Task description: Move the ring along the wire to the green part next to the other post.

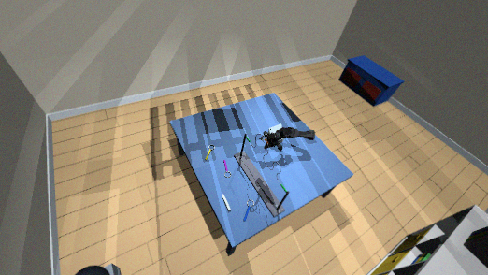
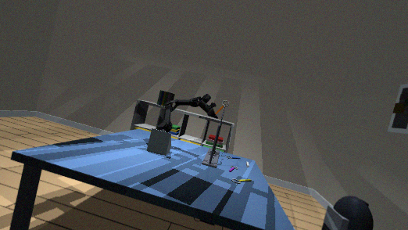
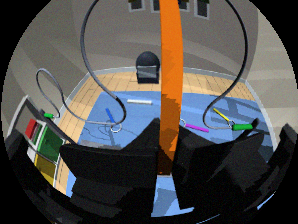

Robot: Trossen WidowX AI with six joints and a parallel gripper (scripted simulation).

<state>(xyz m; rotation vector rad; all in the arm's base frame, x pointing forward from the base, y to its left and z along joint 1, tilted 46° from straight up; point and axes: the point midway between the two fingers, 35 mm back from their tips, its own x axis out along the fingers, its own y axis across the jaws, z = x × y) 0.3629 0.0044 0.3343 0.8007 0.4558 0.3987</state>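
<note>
Between black fingers: orange handle (image 2: 220, 111) (image 3: 171, 85).

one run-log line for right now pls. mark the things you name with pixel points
claw (image 3: 160, 121) shut on orange handle (image 2: 220, 110) (image 3: 171, 75) | ring (image 2: 225, 103) held up, off both green parts (image 1: 248, 138) (image 1: 283, 188) (image 3: 48, 115) (image 3: 243, 127) | not released

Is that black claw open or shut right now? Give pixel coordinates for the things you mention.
Shut on the orange handle (image 2: 220, 110) (image 3: 171, 75): in the close-up view, the dark fingers of the claw (image 2: 216, 114) (image 3: 160, 121) press in from both sides, with the handle rising between them.
</note>
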